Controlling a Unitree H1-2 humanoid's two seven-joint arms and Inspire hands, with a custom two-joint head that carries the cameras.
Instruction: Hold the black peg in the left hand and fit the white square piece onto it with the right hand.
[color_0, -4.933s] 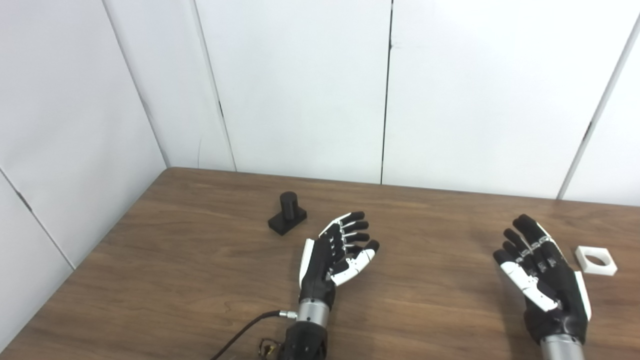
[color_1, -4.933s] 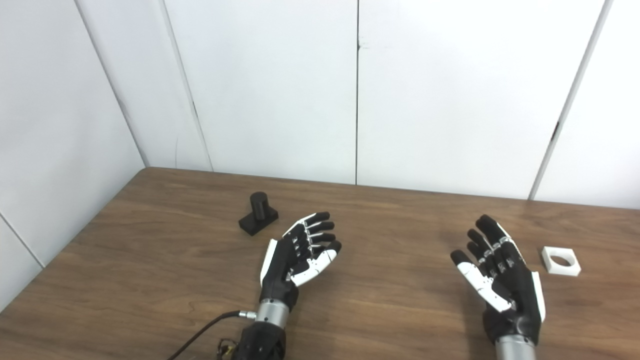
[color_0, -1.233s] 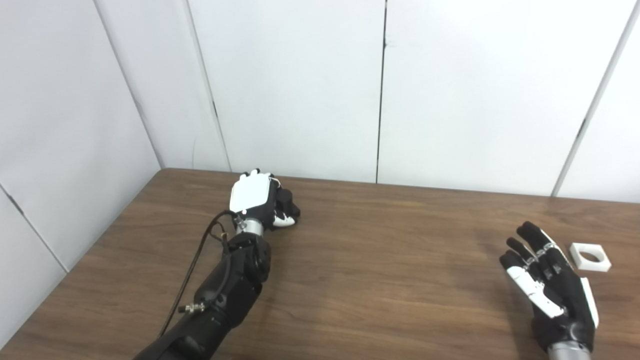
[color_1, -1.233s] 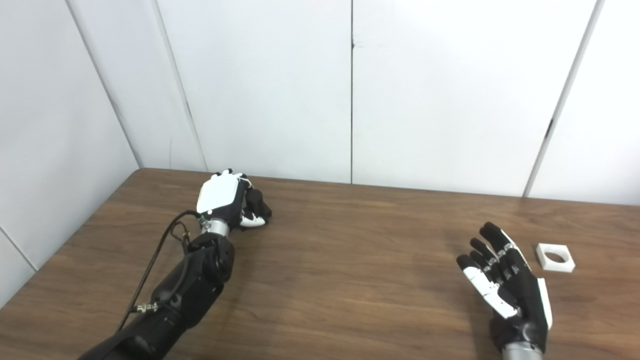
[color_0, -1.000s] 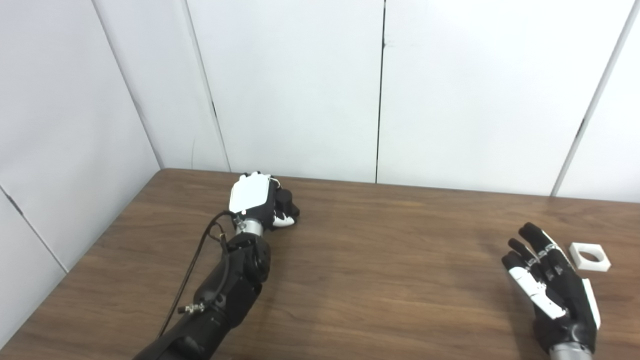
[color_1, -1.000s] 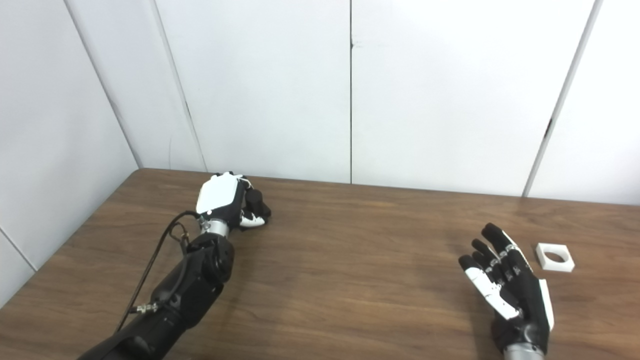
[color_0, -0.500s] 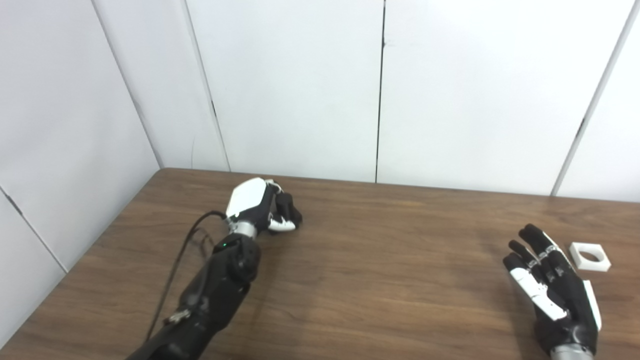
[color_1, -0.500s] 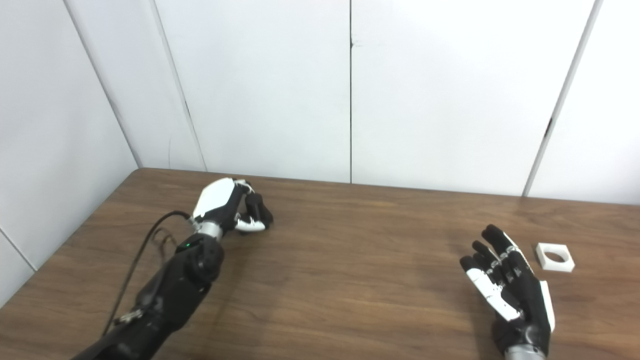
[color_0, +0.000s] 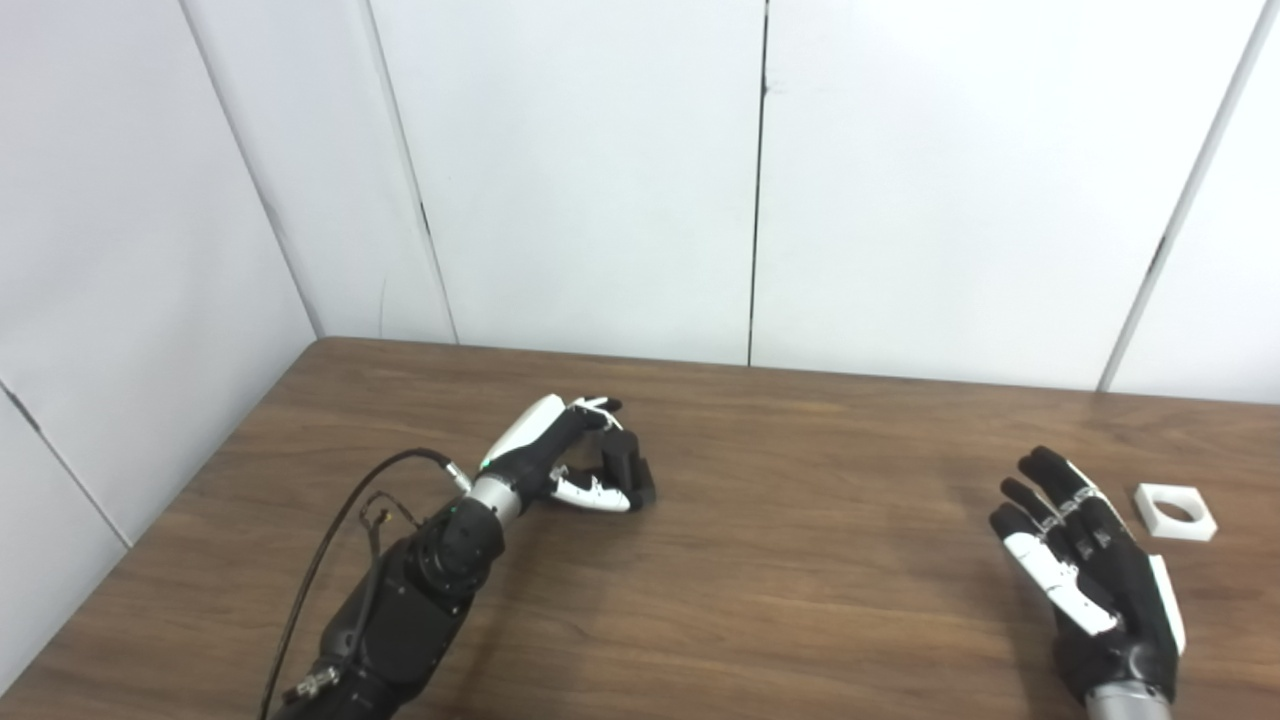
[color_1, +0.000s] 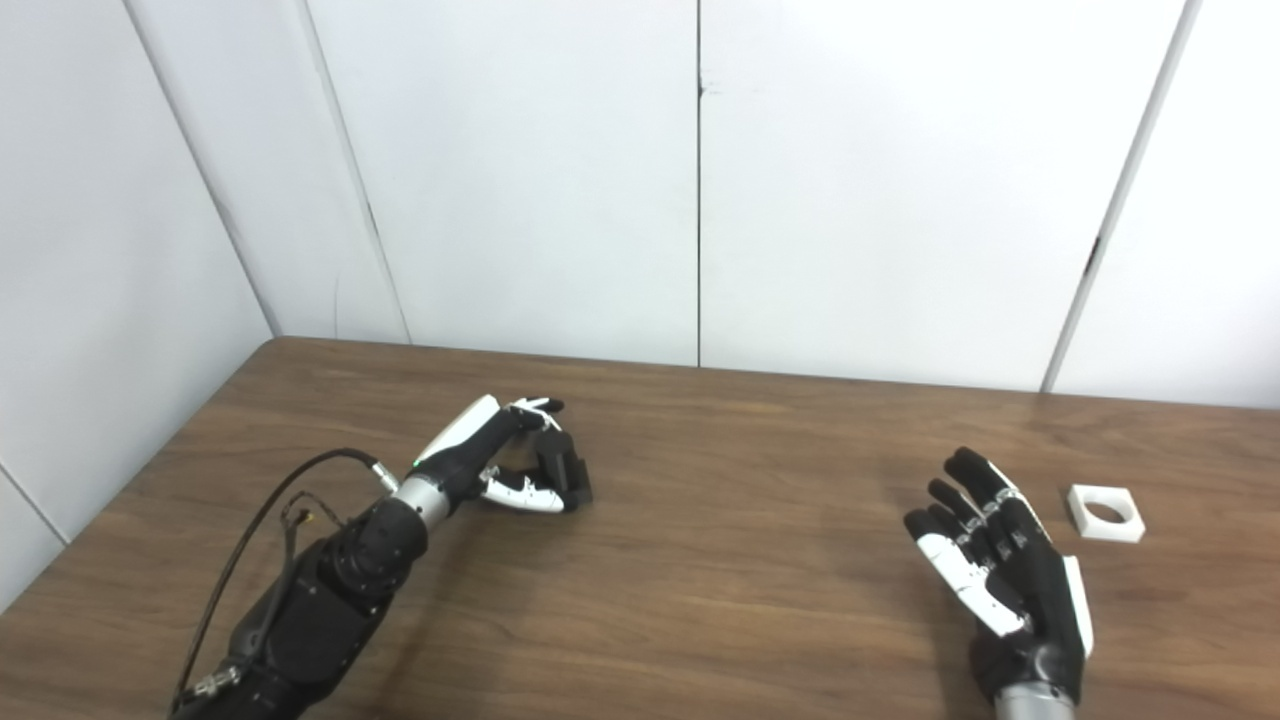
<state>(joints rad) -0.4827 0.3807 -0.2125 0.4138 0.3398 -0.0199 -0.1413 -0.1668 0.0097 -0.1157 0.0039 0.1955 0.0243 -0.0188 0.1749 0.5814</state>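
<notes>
1. The right robot hand (color_0: 1095, 560), black with white panels, sits nearest the camera at the lower right, above the brown wood-grain tabletop (color_0: 780, 590). Its fingers are spread and extended, palm turned up and inward, and it holds nothing.
2. The white square plastic piece with a round centre hole (color_0: 1175, 511) lies flat on the tabletop just beyond and to the right of the right robot hand's fingertips (color_0: 1040, 465), near them but not touching. The right robot hand is by far the nearer to it.
3. The piece lies near the tabletop's right side; the edge itself is outside both views. Judgement: approach from the left or from above, since room on the far right cannot be confirmed.
4. The left robot hand (color_0: 560, 460), further away at centre left, has its fingers curled around the black cylindrical peg on a rectangular base (color_0: 628, 470). The peg's long axis appears tilted from vertical. Whether the base touches the tabletop cannot be determined.
5. A wide, bare span of tabletop separates the 2 robot hands, giving open room to bring the parts together.
6. White wall panels (color_0: 600, 180) close off the far edge and left side.
</notes>
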